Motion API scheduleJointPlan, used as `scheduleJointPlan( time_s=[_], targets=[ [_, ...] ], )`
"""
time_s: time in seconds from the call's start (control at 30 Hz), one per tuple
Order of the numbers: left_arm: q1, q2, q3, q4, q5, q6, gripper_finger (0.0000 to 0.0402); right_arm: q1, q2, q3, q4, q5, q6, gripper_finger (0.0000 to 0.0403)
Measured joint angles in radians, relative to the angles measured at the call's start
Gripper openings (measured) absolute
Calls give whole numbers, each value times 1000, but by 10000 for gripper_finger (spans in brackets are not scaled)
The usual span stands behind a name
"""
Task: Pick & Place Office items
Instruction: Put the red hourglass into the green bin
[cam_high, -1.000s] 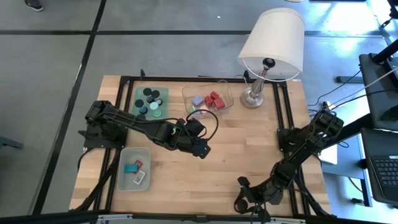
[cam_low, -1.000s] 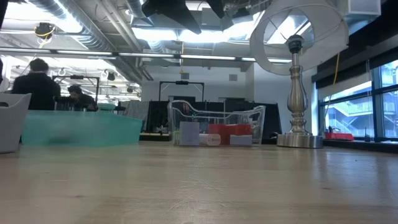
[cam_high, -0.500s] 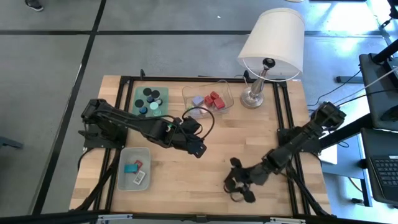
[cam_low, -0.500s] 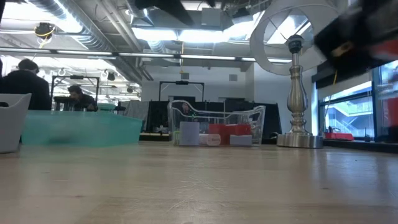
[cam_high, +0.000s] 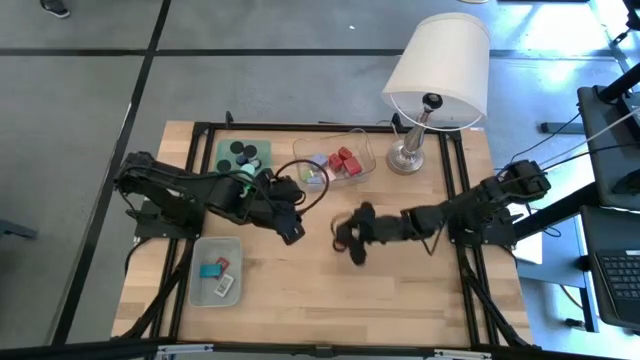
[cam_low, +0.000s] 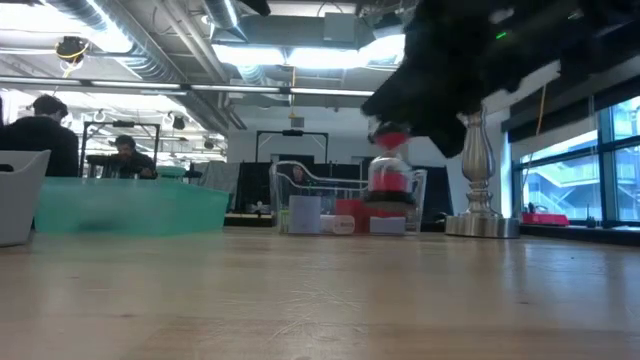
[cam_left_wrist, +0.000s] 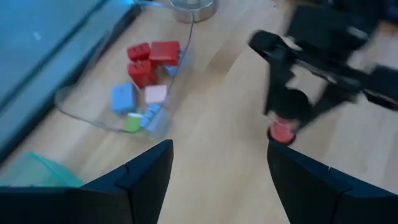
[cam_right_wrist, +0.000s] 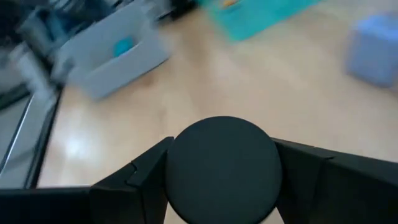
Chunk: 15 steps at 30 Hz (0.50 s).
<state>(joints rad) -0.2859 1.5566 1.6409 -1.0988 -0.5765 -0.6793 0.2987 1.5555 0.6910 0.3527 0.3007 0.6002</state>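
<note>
High view: clear tray (cam_high: 360, 141), red blocks (cam_high: 345, 160)

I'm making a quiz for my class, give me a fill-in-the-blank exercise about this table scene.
1. The right end effector is shut on a round black ____.
2. The red blocks lie in the ____ tray.
3. The lamp has a ____ shade.
4. The left end effector's fingers are ____.

Missing words: cap; clear; white; open

The clear tray (cam_high: 335, 156) is set between the mat (cam_high: 243, 161) and the lamp (cam_high: 425, 95) along the table's far edge. The grey tray (cam_high: 216, 271) is placed nearer, below the mat.
</note>
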Motion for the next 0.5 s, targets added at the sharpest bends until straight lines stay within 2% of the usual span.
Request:
scheduleJointPlan(
  time_s=[0.2, 0.4, 0.5],
  targets=[
    [9, -2, 0, -2, -109, 139, 257, -128, 8, 0, 40, 24, 72, 210],
    [64, -2, 0, -2, -299, 132, 257, -208, 57, 40, 73, -43, -29, 210],
    [103, -7, 0, -2, -319, 120, 257, -256, 100, 108, 40, -97, -88, 210]
  ],
)
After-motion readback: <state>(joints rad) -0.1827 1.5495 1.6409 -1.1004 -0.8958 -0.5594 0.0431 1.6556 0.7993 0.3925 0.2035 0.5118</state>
